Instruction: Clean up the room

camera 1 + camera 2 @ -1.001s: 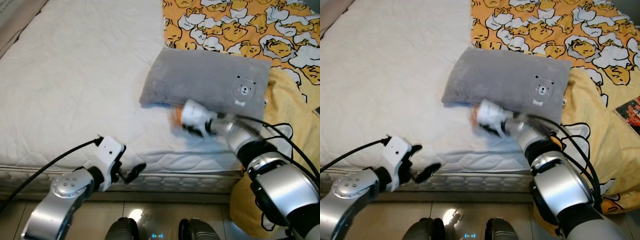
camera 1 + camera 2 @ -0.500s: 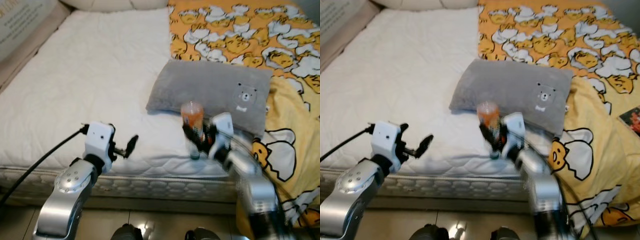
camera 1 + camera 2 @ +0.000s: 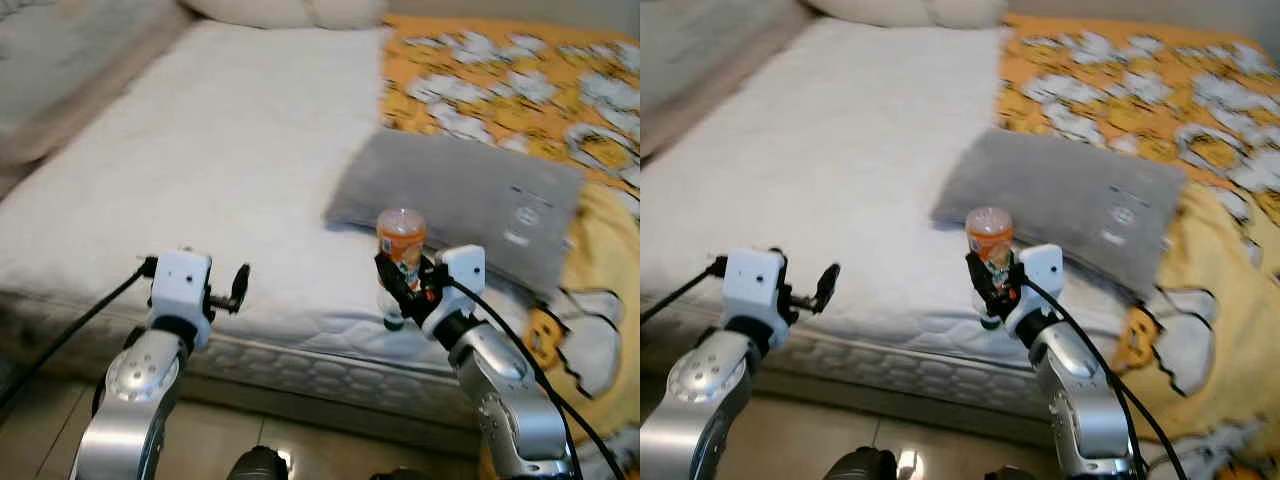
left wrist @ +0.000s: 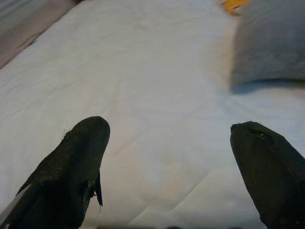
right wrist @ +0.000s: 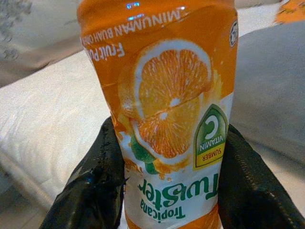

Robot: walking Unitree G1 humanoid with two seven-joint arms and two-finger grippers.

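Right end effector (image 3: 398,290) clamped on orange juice bottle (image 3: 401,262) — black fingers (image 5: 93,181) press both sides of label. Bottle held upside down above front edge of bed (image 3: 230,170), just in front of gray pillow (image 3: 470,200). Left end effector (image 4: 171,167) spread wide, holding nothing — hovers over white mattress near front edge, well apart from bottle. Yellow patterned blanket (image 3: 520,90) covers bed's right side behind pillow.
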